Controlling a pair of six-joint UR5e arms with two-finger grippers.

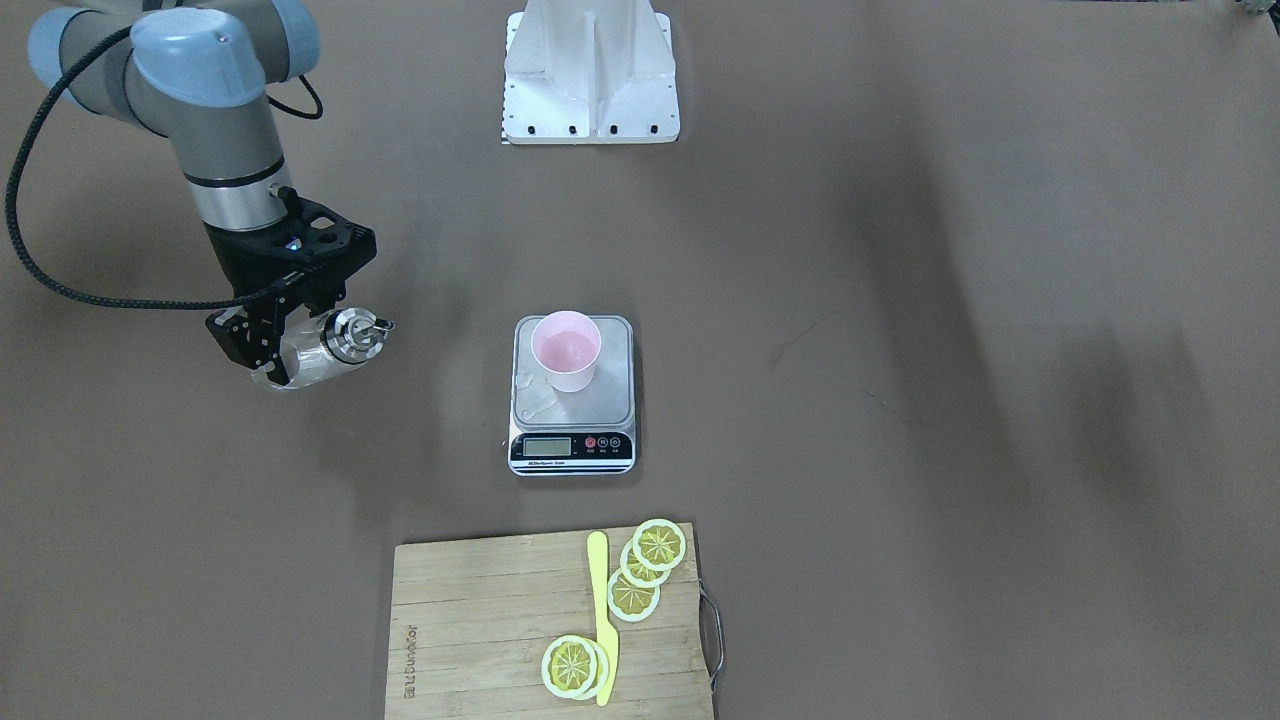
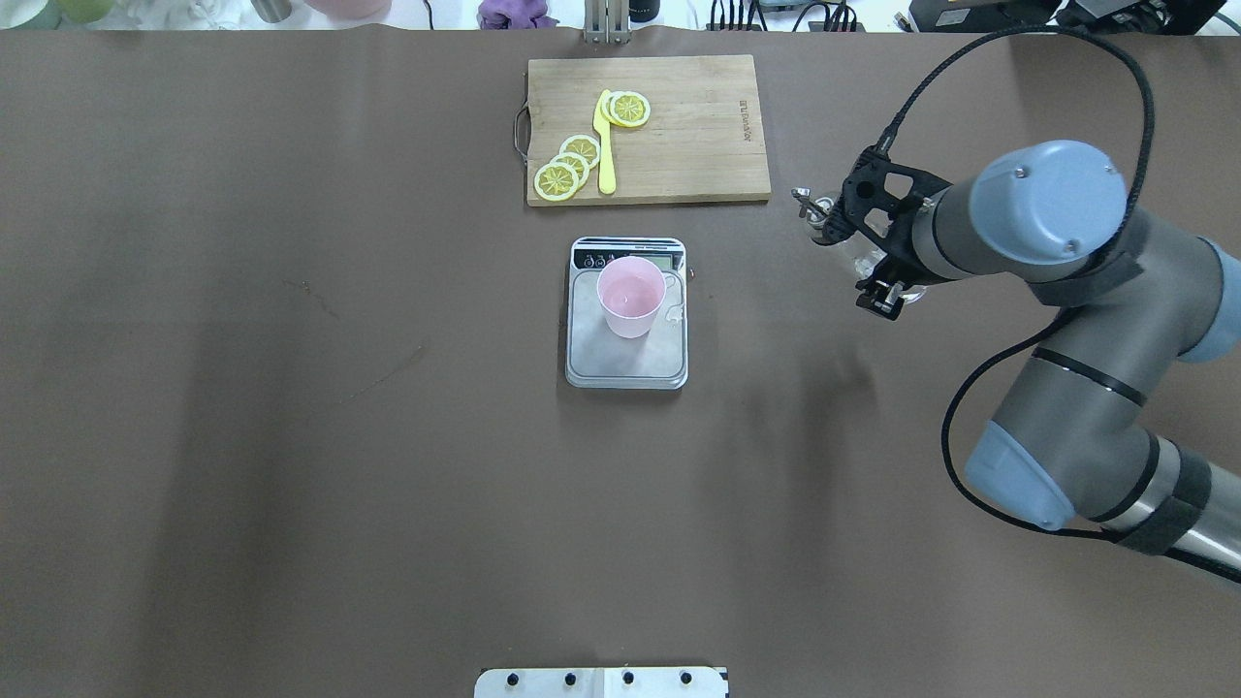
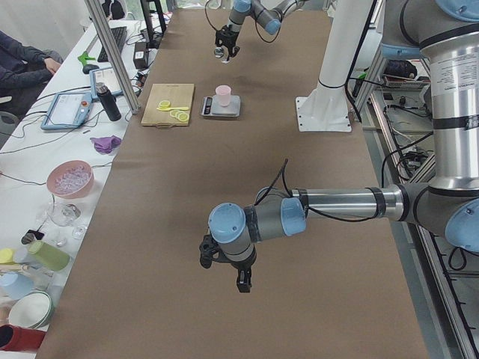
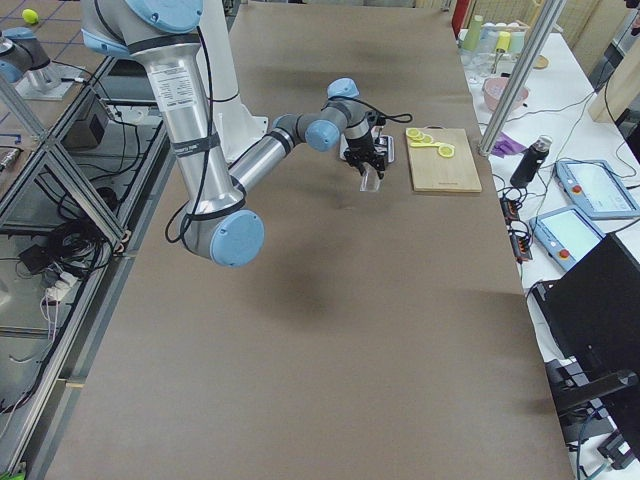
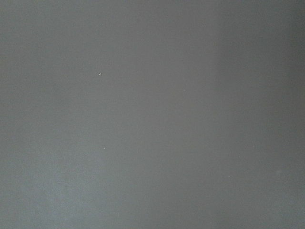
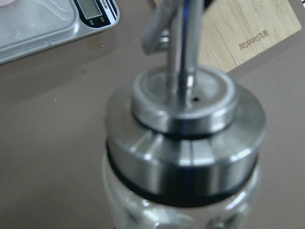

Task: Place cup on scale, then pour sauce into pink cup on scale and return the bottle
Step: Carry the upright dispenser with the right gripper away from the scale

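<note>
The right gripper [image 1: 275, 350] gripped the bottle [image 1: 335, 345] and held it tilted off the table, spout leaning toward the scale [image 1: 612, 395]. The cup [image 1: 566, 350] stood on that scale, well apart to the gripper's left. The left gripper [image 3: 239, 278] was empty above the table, but whether it was open or closed could not be read, and the bottle's sauce level was unclear.

In the overhead view the cup [image 2: 630, 296] stands on the scale [image 2: 626, 364] at the centre of the table [image 2: 291, 436], the cutting board [image 2: 698, 145] carrying lemon slices [image 2: 567, 165] and a knife [image 2: 606, 155] lies above it in the frame, and the bottle [image 2: 819, 211], clamped in the right pincer [image 2: 863, 262], is at the upper right, well apart from the scale.
</note>
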